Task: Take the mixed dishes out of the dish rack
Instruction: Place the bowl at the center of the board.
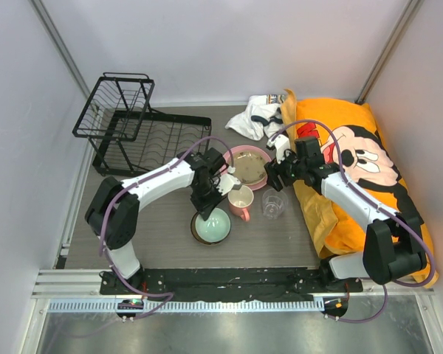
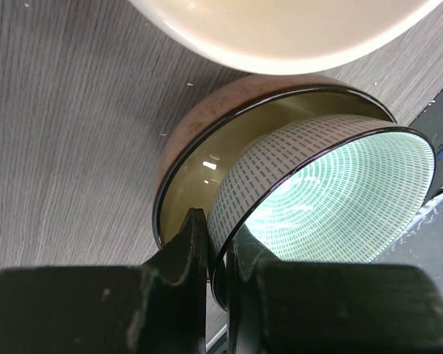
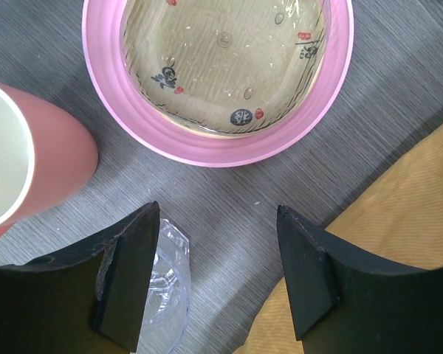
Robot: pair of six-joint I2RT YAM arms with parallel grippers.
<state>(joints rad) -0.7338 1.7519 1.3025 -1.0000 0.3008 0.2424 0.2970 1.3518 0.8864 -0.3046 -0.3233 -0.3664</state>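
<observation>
Top external: one mug, one cup, two bowls (one in left hand).

Orange Mickey Mouse cushion along grey table's right side; crumpled white cloth against its far corner.

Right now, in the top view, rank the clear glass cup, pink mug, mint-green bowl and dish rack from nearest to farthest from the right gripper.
From the right gripper:
1. clear glass cup, just in front of it, toward the arm bases.
2. pink mug, left of the cup in view.
3. mint-green bowl, further left and nearer the bases.
4. dish rack, far back-left corner.
</observation>
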